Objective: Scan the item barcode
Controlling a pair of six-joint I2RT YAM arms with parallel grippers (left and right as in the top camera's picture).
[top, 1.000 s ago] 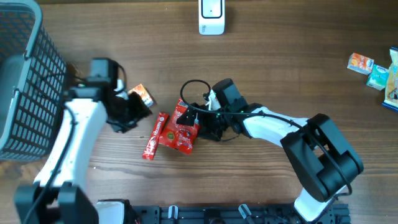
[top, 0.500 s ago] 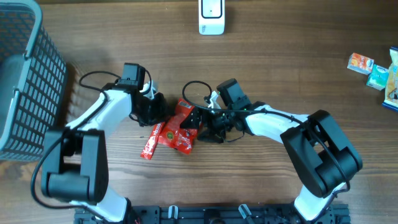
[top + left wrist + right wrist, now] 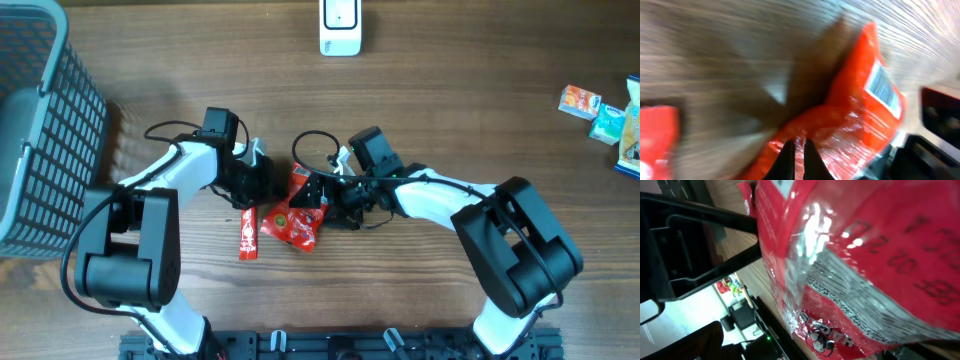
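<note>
A crinkly red snack bag (image 3: 293, 218) lies at the table's middle between my two grippers. In the left wrist view the bag (image 3: 840, 130) fills the right side, with a white barcode label (image 3: 883, 86) facing up. My left gripper (image 3: 797, 152) is shut, its thin tips against the bag's left edge (image 3: 268, 190); nothing shows between them. My right gripper (image 3: 320, 195) sits at the bag's right side. Its own view is filled by the bag's printed back (image 3: 865, 255), and its open fingers show at the bottom edge there. The white scanner (image 3: 340, 28) stands at the far edge.
A red stick pack (image 3: 247, 233) lies just left of the bag, near my left gripper. A grey mesh basket (image 3: 40, 130) stands at the far left. Small colourful packets (image 3: 600, 110) lie at the right edge.
My left arm swung right from beside the basket to the bag's left edge, its jaws closing. The stick pack slid down and turned more upright. The bag shifted slightly.
</note>
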